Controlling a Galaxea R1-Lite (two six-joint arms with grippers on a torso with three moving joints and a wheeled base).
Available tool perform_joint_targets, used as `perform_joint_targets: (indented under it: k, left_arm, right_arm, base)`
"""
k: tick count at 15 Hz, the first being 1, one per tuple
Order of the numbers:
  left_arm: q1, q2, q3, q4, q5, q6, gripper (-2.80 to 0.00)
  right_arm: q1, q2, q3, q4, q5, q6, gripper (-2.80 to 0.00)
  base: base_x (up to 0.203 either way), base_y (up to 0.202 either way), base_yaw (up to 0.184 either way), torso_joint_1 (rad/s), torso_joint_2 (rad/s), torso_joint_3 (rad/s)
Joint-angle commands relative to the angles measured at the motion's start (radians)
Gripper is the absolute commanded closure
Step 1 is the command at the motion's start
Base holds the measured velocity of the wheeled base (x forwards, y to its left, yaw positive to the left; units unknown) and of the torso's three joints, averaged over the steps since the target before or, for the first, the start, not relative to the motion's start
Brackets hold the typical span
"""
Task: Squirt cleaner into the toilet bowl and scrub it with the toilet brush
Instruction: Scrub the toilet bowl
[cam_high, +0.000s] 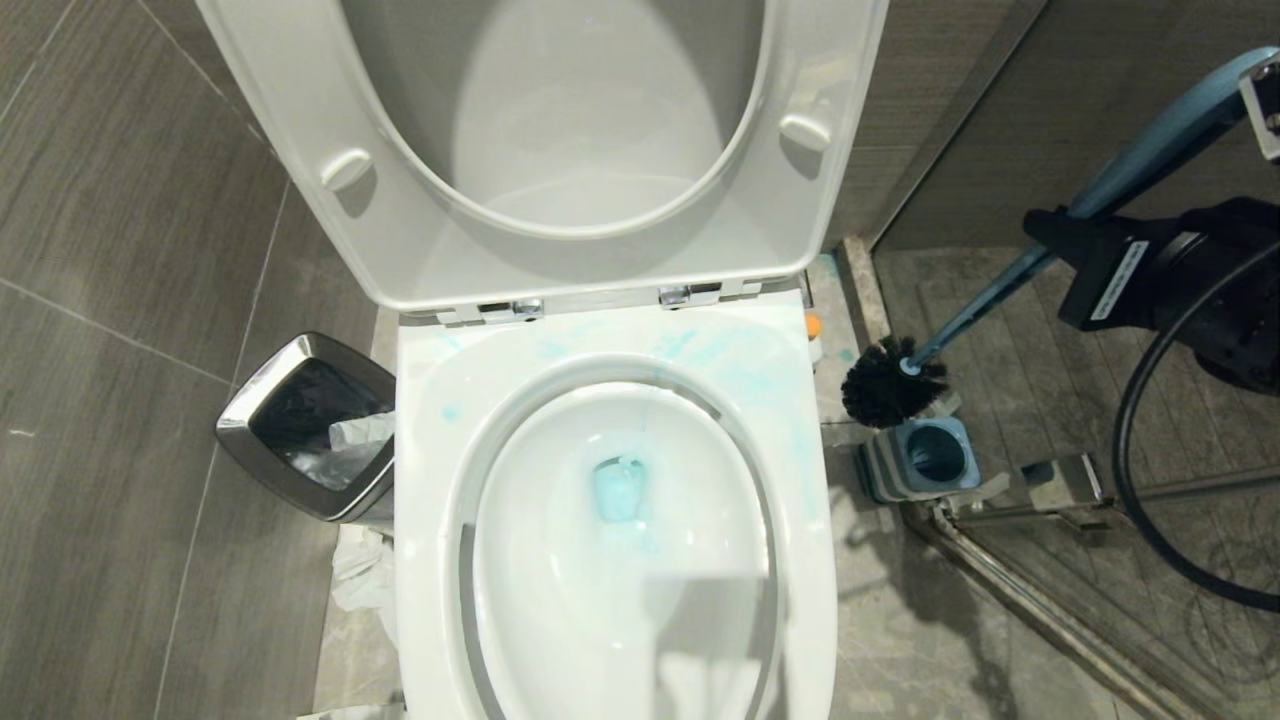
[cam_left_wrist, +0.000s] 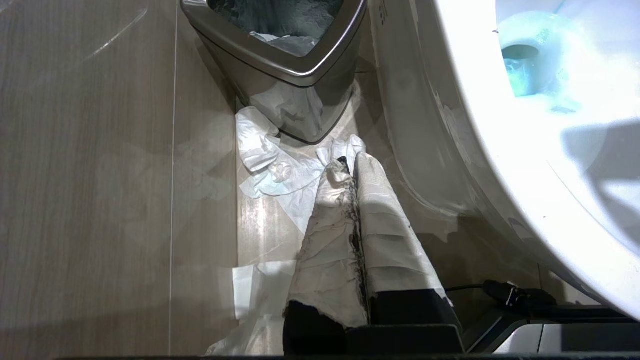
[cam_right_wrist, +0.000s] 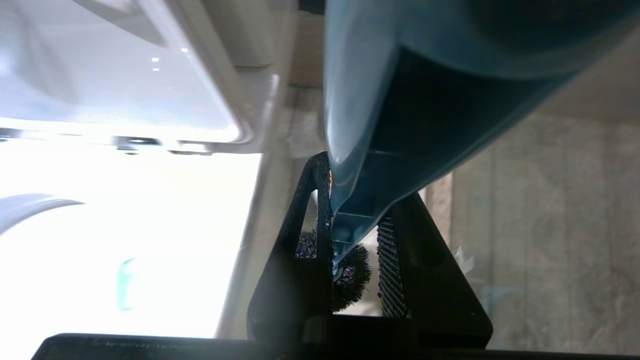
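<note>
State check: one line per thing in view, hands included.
Seat and lid: raised.
Toilet bowl: open, blue cleaner tinting the water and smeared on the rim.
Toilet brush: out of its holder, held tilted in the air, head just above the holder.
Holder: upright on the floor, empty.
Bin: open, lined, paper inside.
Right hand: shut on the brush handle.
Left hand: shut, empty, low beside the bowl.

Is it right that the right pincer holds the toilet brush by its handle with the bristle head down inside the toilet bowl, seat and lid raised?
Not quite. The right pincer does hold the toilet brush by its handle, and seat and lid are raised, but the head view shows the bristle head hanging outside the toilet bowl, just above its holder on the floor.
</note>
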Motion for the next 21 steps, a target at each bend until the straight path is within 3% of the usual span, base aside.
perform_joint_targets:
  k: [1, 7, 9, 16, 18, 21]
  left_arm:
    - [0.000, 0.001, 0.000, 0.000, 0.000, 0.000, 0.00]
    - [0.000, 0.001, 0.000, 0.000, 0.000, 0.000, 0.00]
    - [0.000, 0.001, 0.000, 0.000, 0.000, 0.000, 0.00]
    - [0.000, 0.001, 0.000, 0.000, 0.000, -0.005, 0.00]
    - [0.000, 0.001, 0.000, 0.000, 0.000, -0.005, 0.00]
    - [0.000, 0.001, 0.000, 0.000, 0.000, -0.006, 0.00]
  right_arm:
    - [0.054, -0.056, -0.077, 0.131, -0.017, 0.012, 0.00]
    - [0.127, -0.113, -0.310, 0.476, -0.040, 0.037, 0.00]
    - [0.182, -0.112, -0.366, 0.570, -0.120, 0.036, 0.00]
    - [0.496, -0.008, -0.460, 0.614, -0.490, -0.026, 0.00]
    - [0.556, 0.051, -0.526, 0.615, -0.539, -0.039, 0.00]
    - [0.586, 0.123, -0.616, 0.608, -0.537, -0.036, 0.00]
  base:
    - [0.000, 0.000, 0.000, 0.000, 0.00, 0.000]
    - [0.000, 0.000, 0.000, 0.000, 0.00, 0.000]
    - [0.000, 0.000, 0.000, 0.000, 0.00, 0.000]
    - [0.000, 0.000, 0.000, 0.000, 0.00, 0.000]
    - [0.000, 0.000, 0.000, 0.001, 0.00, 0.016]
    - [0.000, 0.000, 0.000, 0.007, 0.00, 0.141]
